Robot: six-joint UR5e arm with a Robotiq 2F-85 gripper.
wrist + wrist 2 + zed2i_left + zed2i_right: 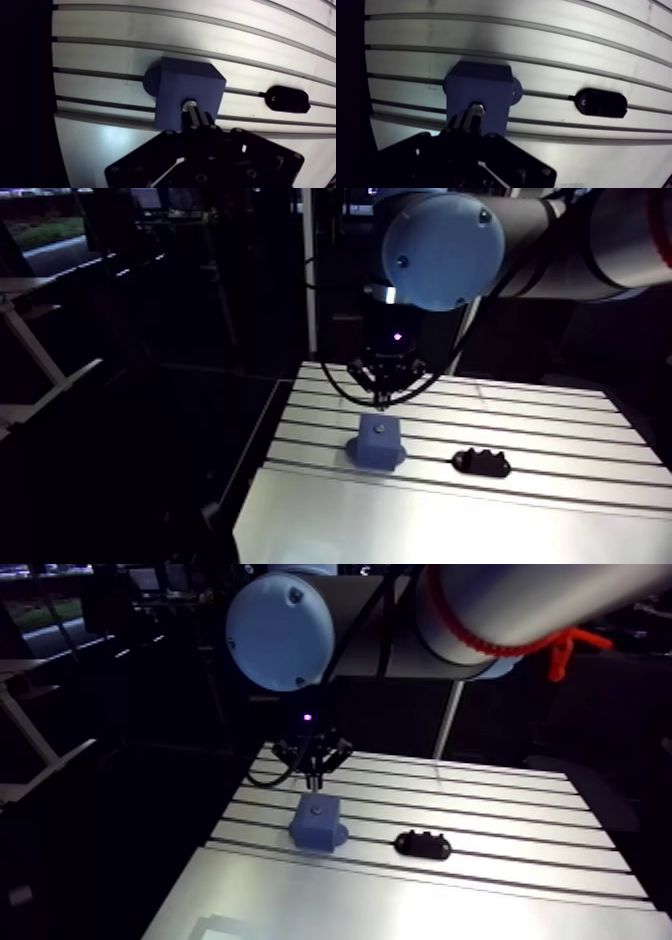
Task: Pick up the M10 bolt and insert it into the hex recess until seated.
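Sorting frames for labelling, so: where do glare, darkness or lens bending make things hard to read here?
Arm view: the near part of the table glares white; the claw is barely lit. Wrist view: the table's slots bow with the wide lens; the claw is a black mass, just above the bolt, whose bright tip shows at the top of the blue block.

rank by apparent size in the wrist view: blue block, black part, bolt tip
Largest to smallest:
1. blue block
2. black part
3. bolt tip
The block sits nearer the camera, so real sizes stay unsure.
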